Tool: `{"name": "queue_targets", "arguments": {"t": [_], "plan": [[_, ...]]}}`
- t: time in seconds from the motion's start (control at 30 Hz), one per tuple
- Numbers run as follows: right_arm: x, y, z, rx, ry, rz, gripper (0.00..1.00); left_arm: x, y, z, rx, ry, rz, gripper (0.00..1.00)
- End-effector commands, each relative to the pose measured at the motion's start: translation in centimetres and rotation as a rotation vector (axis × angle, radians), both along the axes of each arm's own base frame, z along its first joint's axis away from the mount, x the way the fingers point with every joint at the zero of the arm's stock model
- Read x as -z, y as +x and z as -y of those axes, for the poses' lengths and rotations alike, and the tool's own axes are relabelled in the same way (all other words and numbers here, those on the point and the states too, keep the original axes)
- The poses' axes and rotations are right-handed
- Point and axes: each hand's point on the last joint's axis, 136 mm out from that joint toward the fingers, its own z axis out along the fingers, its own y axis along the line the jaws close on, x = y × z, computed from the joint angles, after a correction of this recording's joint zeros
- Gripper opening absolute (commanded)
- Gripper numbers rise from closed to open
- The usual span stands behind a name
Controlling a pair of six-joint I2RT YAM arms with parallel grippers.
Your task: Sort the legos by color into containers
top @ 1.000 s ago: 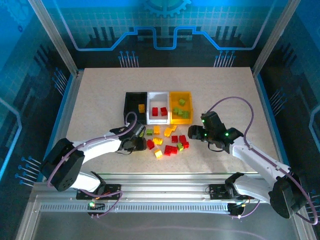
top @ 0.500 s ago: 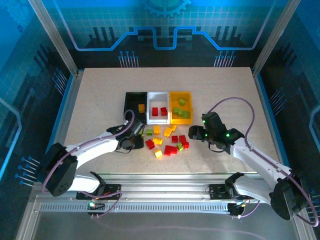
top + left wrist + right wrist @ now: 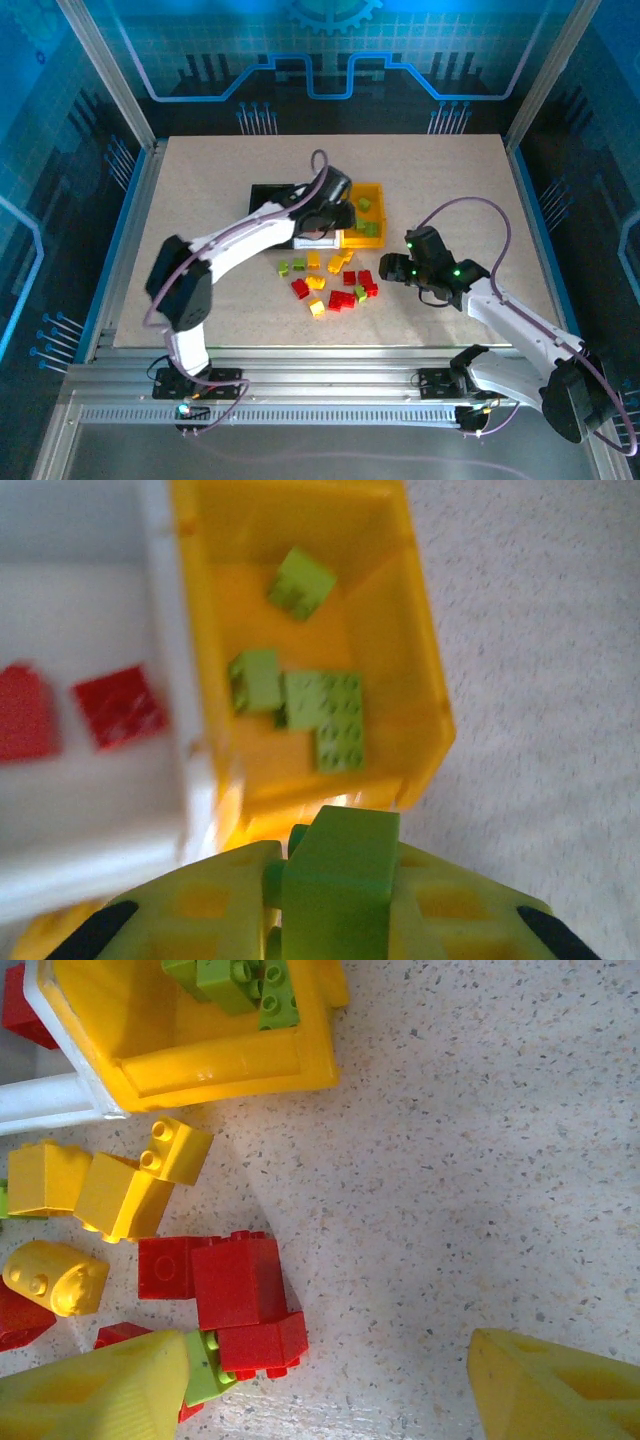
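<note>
One speckled beige table, blue-lit walls; left gripper clamps green lego, right gripper spread apart.

The speckled beige tabletop lies open at 12 o'clock of the black rectangular plastic bin, the white plastic bin and the yellow plastic bin, and at 3 o'clock of the yellow one. The left arm's white link slants over the black and white bins, barring approach from 8 o'clock. The left gripper, clamped on a light green plastic brick, hangs above the yellow bin's near wall. Small red, yellow and green plastic bricks crowd 6 o'clock of the bins; the right gripper blocks their 3 o'clock side.
</note>
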Motion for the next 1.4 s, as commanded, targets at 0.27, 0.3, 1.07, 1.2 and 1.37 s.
{"name": "queue_targets", "arguments": {"t": [0.27,0.3,1.07,1.2,1.37], "plan": [[0.3,-0.5,1.3,0.04,-0.01,-0.006,0.75,3.4,5.2,6.4,0.048,-0.027,-0.041,0.36],[0.3,-0.5,1.3,0.038,-0.013,-0.006,0.75,3.6,5.4,6.6,0.046,-0.03,-0.045,0.39],[1.5,1.4,-4.4,-0.191,0.002,-0.056,0.75,-6.7,-4.1,0.1,0.043,-0.238,0.085,0.99],[2.4,2.2,-6.8,-0.256,-0.016,-0.075,0.75,-5.7,-8.7,-4.8,-0.002,-0.225,0.094,0.99],[4.3,3.1,-7.1,-0.232,-0.059,-0.124,0.72,-3.1,-13.2,-10.5,-0.077,-0.16,0.074,0.99]]}}
